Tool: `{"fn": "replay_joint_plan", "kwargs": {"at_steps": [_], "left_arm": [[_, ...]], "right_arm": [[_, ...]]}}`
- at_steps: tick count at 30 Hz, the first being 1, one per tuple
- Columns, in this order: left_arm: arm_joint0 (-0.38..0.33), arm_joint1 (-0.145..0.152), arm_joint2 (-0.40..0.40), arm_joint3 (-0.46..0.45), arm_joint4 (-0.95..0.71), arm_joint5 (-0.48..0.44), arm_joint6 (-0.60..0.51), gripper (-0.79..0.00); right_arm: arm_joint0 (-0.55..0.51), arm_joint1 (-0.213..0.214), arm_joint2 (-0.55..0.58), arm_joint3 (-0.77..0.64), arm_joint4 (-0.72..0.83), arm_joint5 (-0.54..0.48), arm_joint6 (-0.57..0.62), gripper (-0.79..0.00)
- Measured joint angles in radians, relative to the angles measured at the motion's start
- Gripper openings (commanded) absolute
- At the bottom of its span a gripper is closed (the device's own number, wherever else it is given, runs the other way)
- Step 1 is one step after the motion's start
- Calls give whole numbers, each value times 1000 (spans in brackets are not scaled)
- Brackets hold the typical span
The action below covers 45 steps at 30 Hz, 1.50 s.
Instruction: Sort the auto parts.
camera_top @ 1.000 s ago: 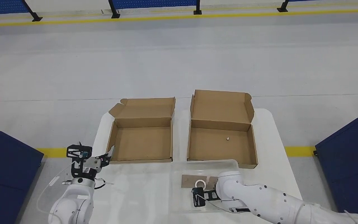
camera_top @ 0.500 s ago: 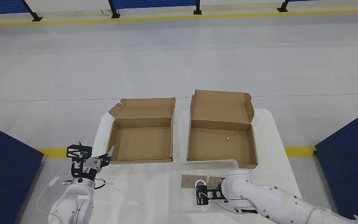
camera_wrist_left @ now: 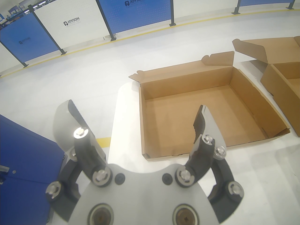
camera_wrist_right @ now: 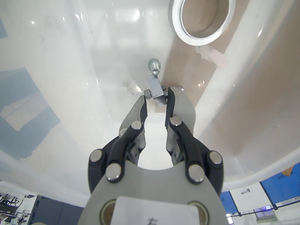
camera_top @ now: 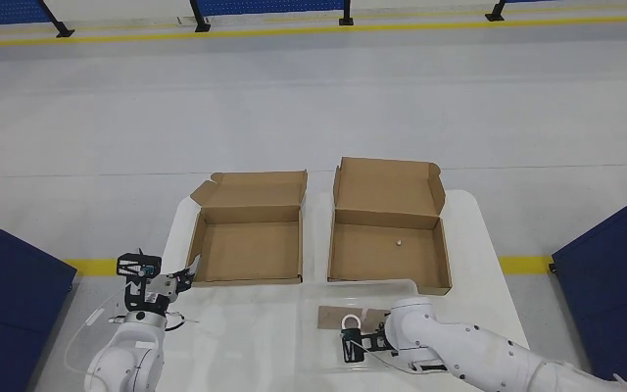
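A small metal bracket with a ball stud point(camera_wrist_right: 154, 85) lies on the floor of a clear plastic tray point(camera_wrist_right: 70, 76). My right gripper point(camera_wrist_right: 155, 97) is opening around the bracket's near end, one fingertip on each side. A silver metal ring point(camera_wrist_right: 201, 8) rests just beyond it in the same tray, and appears in the top view as a ring point(camera_top: 350, 320) ahead of the right gripper point(camera_top: 350, 345). My left gripper point(camera_wrist_left: 136, 106) is open and holds nothing. It hovers at the table's left edge point(camera_top: 186, 272), facing the left cardboard box point(camera_wrist_left: 206, 108).
Two open cardboard boxes stand side by side at the table's far half: the left box point(camera_top: 245, 251) and the right box point(camera_top: 387, 257), which holds a small white part point(camera_top: 398, 241). A flat brown cardboard piece point(camera_top: 331, 317) lies under the tray.
My right arm has shifted a little to the right along the tray, with its gripper staying low by the ring. The left arm has not moved.
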Motion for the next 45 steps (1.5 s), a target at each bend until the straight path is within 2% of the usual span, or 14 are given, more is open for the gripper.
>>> {"fn": "replay_joint_plan", "kwargs": {"at_steps": [8, 18, 35, 45], "left_arm": [[0, 0, 0, 0, 0, 0, 0, 0], [0, 0, 0, 0, 0, 0, 0, 0], [0, 0, 0, 0, 0, 0, 0, 0], [0, 0, 0, 0, 0, 0, 0, 0]], "right_arm": [[33, -19, -32, 15, 3, 11, 11, -486], [50, -26, -52, 24, 0, 6, 6, -502], [64, -36, -84, 14, -58, -32, -32, -422], [80, -52, -103, 39, -51, -56, -56, -431]]}}
